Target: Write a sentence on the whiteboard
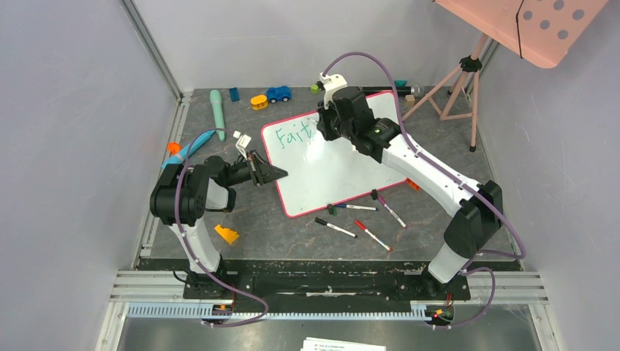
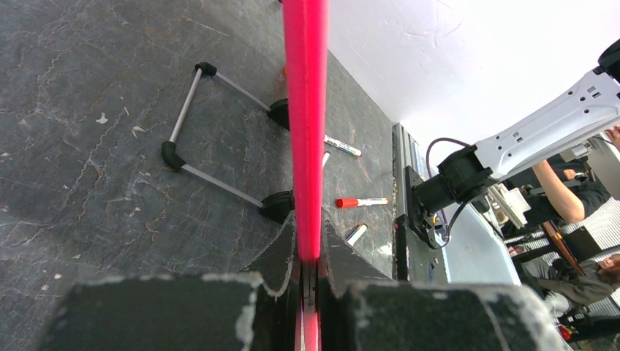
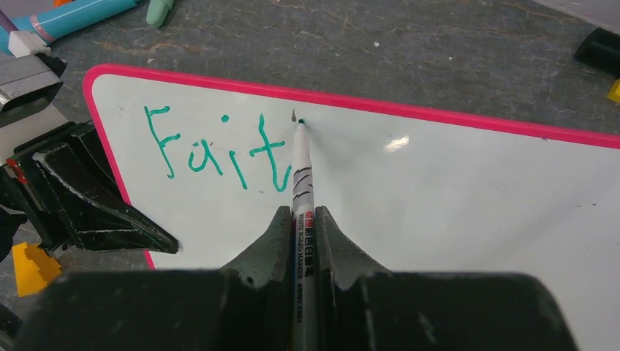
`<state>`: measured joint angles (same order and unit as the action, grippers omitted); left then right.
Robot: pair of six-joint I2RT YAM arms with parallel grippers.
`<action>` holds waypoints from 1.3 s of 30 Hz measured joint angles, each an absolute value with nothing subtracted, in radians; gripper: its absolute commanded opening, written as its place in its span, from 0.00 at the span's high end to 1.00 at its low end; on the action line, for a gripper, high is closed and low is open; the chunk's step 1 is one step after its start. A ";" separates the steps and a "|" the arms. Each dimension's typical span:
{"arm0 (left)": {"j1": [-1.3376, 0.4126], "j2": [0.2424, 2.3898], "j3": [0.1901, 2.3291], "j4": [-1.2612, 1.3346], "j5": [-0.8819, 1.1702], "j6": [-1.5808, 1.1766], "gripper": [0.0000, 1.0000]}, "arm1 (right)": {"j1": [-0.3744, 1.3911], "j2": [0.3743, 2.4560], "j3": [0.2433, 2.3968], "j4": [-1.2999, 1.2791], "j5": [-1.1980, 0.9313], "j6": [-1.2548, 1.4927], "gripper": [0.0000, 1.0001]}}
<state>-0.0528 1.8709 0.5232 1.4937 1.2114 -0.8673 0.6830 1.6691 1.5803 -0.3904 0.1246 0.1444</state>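
Of the sentence (image 3: 212, 150) we have only "Fait" in green, at the upper left of the whiteboard (image 1: 336, 172) mid-table. Our right gripper (image 3: 300, 219) clamps the marker (image 3: 301, 164), tip at the board just past the t; our left gripper (image 2: 308, 252) pinches the pink rim. Most words are left to write

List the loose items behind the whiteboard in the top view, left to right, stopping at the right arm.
First mint-green pen-shaped tool → small blue block → yellow toy → blue toy car.
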 measured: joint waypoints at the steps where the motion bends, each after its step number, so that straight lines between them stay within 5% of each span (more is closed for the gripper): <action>1: -0.053 1.871 0.523 1.494 1.211 -0.867 0.98 | 0.683 1.669 1.581 -0.390 0.124 0.144 1.00; 39: -0.053 1.871 0.523 1.493 1.211 -0.867 0.98 | 0.683 1.562 1.365 -0.351 0.085 0.174 1.00</action>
<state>-0.0528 1.8709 0.5232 1.4929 1.2106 -0.8673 0.6834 1.5620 1.3655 -0.3511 0.0849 0.1738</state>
